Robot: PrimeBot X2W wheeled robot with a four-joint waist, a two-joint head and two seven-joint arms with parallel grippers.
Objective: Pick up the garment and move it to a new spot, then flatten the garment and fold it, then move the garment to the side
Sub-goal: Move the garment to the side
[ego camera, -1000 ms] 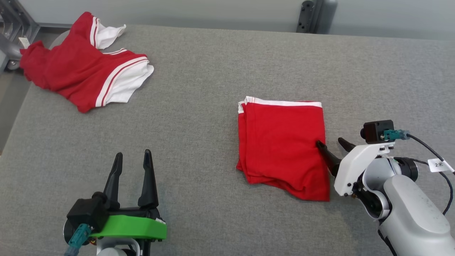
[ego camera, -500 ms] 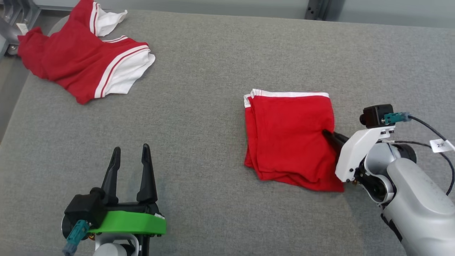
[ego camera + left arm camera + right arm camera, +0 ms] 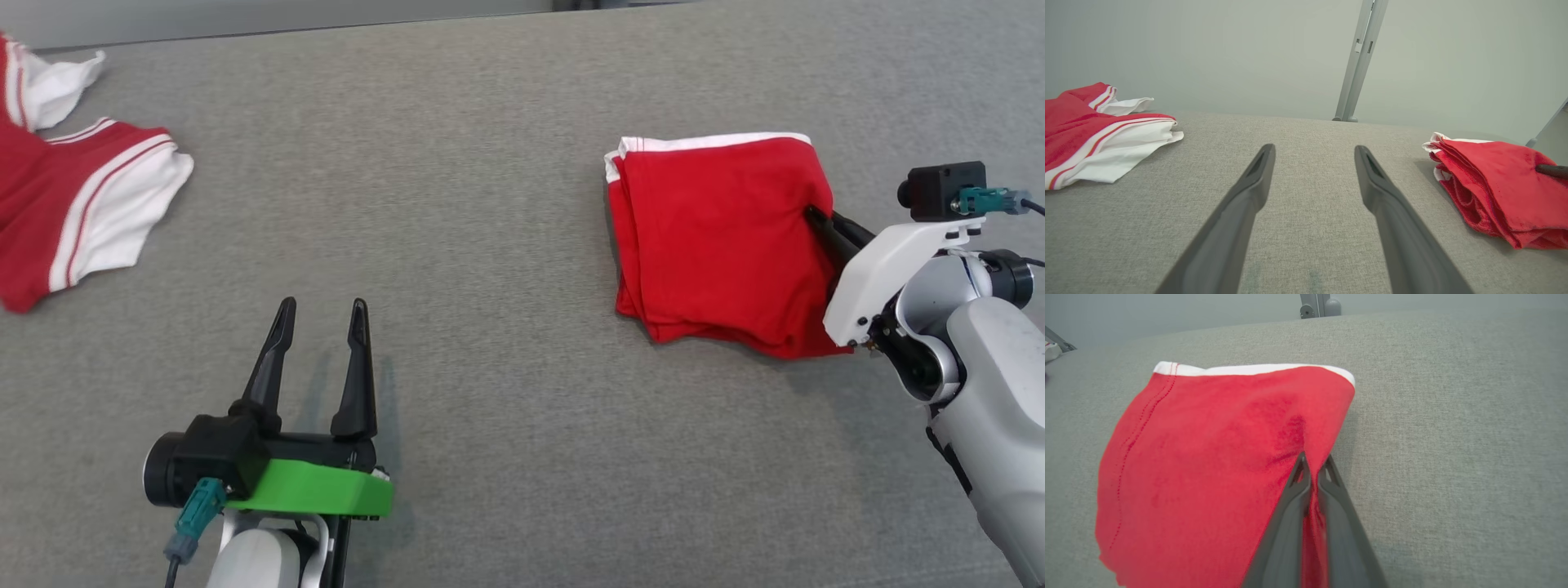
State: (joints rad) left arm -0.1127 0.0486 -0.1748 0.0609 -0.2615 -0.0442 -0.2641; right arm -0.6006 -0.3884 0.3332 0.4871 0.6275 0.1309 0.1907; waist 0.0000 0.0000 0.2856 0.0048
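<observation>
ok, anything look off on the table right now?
Nothing damaged or spilled. The folded red garment is slightly untidy: its layers fan out unevenly along the near left corner, and the cloth puckers where the right pincer pinches its right edge. A second red-and-white garment lies rumpled at far left.

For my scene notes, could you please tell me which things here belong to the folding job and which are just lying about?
Job:
- folded red garment, edge pinched by the shut right gripper

Lying about:
- crumpled red-and-white garment at far left
- open left gripper, holding nothing
</observation>
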